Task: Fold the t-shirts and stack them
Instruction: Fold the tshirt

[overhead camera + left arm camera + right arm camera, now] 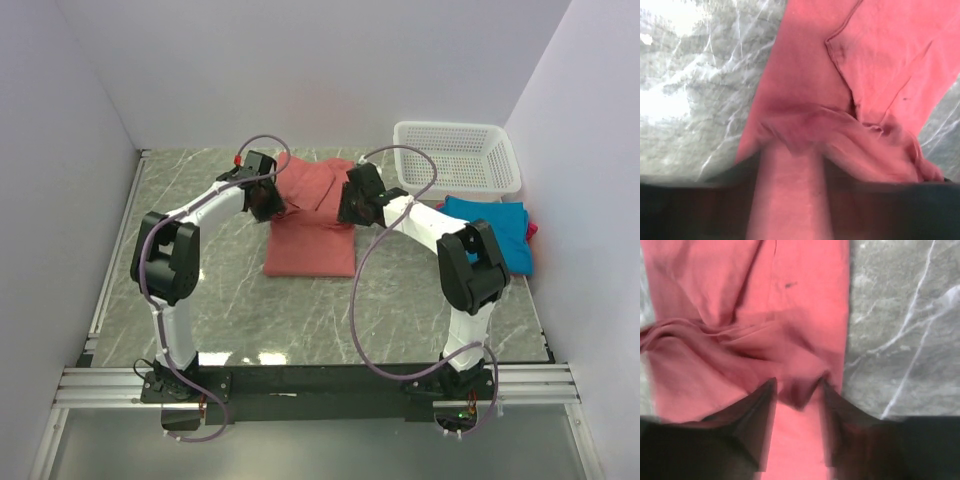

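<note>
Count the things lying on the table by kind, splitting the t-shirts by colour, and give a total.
Salmon-red t-shirt: 1
Teal-blue t-shirt: 1
Magenta t-shirt: 1 (only a sliver shows)
White mesh basket: 1
Total: 4

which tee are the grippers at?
The salmon-red tee, mid-table, left gripper and right gripper on it; the teal-blue tee lies apart at right.

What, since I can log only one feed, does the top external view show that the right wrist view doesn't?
Only top external: the white basket, teal-blue t-shirt, magenta sliver, left gripper. Only right wrist: a fold bunched between the fingers of the right gripper, a small dark mark on the cloth. Both: the salmon-red t-shirt and marble table.
</note>
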Robot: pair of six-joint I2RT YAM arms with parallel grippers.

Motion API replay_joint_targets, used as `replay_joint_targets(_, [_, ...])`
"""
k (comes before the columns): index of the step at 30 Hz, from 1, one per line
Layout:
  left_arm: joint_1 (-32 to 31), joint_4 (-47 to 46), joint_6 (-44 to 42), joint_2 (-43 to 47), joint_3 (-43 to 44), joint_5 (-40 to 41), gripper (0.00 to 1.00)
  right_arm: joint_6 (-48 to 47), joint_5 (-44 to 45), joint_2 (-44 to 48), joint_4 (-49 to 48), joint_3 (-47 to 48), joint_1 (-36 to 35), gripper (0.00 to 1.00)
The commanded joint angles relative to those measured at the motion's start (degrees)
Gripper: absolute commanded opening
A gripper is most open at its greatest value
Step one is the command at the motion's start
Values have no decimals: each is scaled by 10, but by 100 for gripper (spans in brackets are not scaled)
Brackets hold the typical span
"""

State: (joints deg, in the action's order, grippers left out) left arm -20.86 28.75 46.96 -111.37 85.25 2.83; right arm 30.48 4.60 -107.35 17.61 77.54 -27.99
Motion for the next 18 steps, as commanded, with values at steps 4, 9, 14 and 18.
replay_joint_targets(4, [3,11,-26,5,35,-9,99,-12,-5,-5,4,60,17,76])
replay_joint_targets(9, [3,8,-21,68,-15,-15,99,-13,-78,37,-25,-2,17,79])
replay_joint_targets(14, [3,-4,-6,161,-127,-24,99,5,-123,89,-37,-98,14,80])
replay_joint_targets(18, [1,-19,15,224,-260,-63,99,35,-144,171,-61,-219,9,80])
